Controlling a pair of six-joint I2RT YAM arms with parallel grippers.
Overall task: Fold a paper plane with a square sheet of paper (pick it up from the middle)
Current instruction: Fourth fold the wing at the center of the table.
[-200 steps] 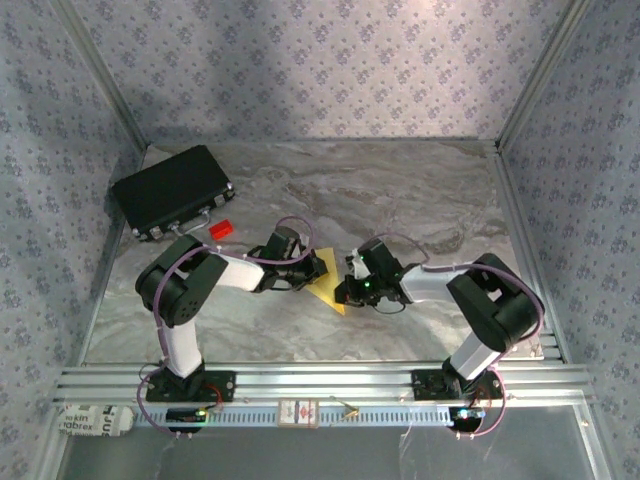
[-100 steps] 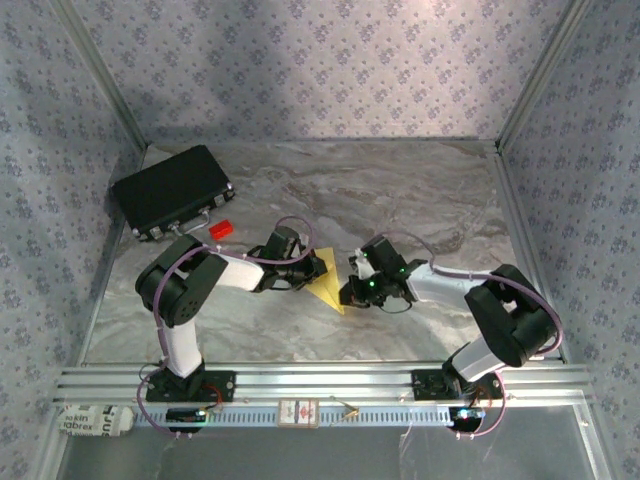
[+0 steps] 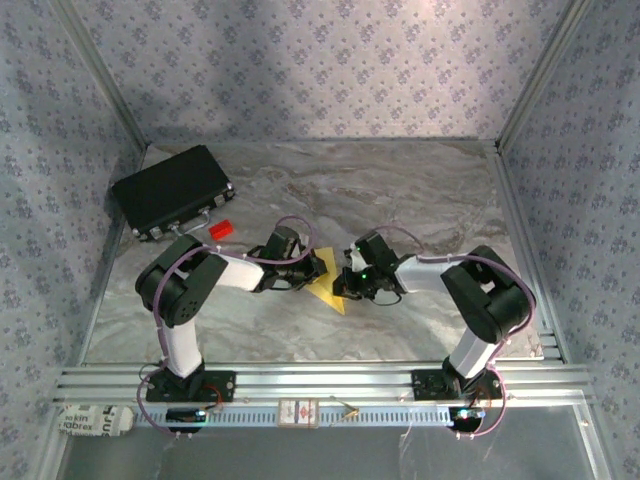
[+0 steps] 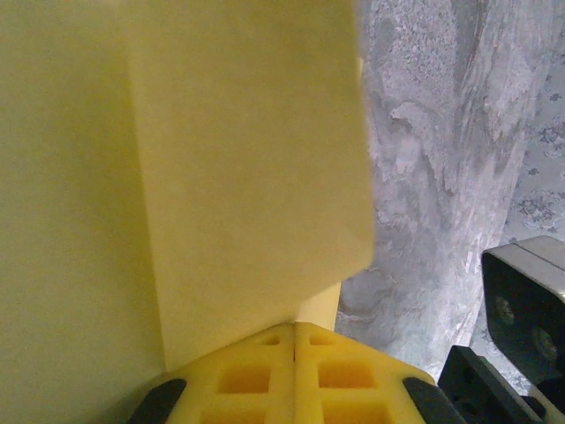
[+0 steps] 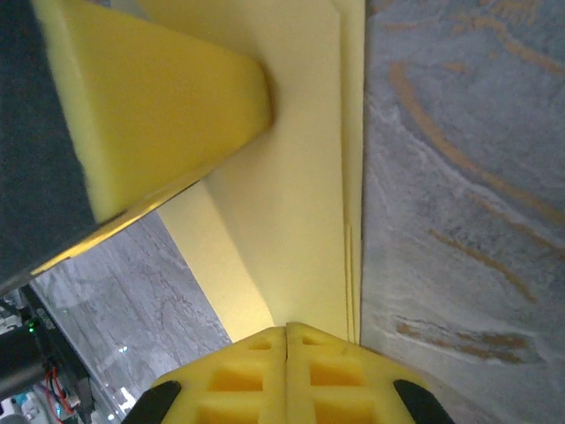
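Top external view: one partly folded yellow sheet of paper (image 3: 328,290) lies on the table (image 3: 430,200) between two grippers. The left gripper (image 3: 310,272) and right gripper (image 3: 346,287) both bear down on it, probably to pin and crease a fold. One black case (image 3: 172,190) and one red block (image 3: 221,229) sit close together.

Left wrist view: the left gripper (image 4: 294,340) is clenched, with its tips at the sheet (image 4: 221,159).

Right wrist view: the right gripper (image 5: 287,349) is clenched against the folded edge (image 5: 349,177), nothing seen between its jaws. One left finger (image 5: 168,97) presses the flap flat.
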